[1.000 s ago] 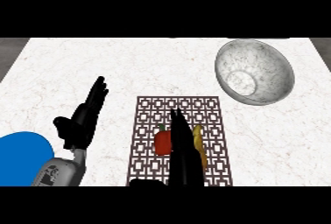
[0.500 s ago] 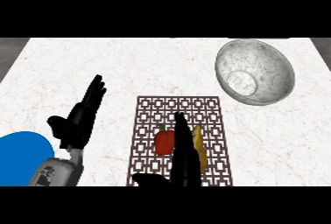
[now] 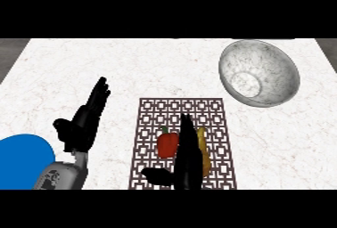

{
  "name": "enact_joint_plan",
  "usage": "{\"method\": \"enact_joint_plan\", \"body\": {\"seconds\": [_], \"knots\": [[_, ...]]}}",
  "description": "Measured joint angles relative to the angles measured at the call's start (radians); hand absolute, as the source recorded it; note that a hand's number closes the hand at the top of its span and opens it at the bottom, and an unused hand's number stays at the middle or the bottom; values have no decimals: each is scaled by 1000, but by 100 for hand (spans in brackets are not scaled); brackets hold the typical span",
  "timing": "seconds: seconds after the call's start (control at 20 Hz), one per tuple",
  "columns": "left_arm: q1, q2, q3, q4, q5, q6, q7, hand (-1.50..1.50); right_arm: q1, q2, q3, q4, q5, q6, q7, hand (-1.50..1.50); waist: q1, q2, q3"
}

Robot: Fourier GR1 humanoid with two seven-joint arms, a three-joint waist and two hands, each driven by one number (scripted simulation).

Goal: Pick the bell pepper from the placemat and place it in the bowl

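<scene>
The right robot hand [image 3: 188,165] hovers over the placemat [image 3: 158,111] with fingers straight and thumb spread to its left, holding nothing. The red bell pepper [image 3: 168,145] lies on the placemat just left of those fingers, with a yellow thing [image 3: 203,153] just right of them. The bowl [image 3: 260,73] sits well ahead to the right on the counter [image 3: 132,67]. The left robot hand [image 3: 82,127] rests open, far to the left.

White marble counter [image 3: 132,67]: patterned placemat [image 3: 149,133], grey bowl [image 3: 260,73].

- We have one view only, from the head, looking steeply down on the counter [image 3: 132,67].
- Its far edge lies at the top.
</scene>
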Motion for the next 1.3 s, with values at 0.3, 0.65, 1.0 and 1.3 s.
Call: {"method": "enact_joint_plan", "body": {"seconds": [0.3,0.65,1.0,1.3], "knots": [[2,0,17,-24,-9,-24,25,0,-39,3,-15,59,-51,13,-1,-150,2,-4,-1],[5,-30,21,-11,-36,-23,13,0,-99,4,41,139,-141,29,-86,150,4,-7,-2],[2,-43,33,-21,-47,-40,25,0,-189,-2,104,208,-224,26,-136,150,7,-8,-2],[-10,-52,29,-15,-55,-35,27,0,-131,-127,246,-41,-393,200,-379,150,18,3,3]]}}
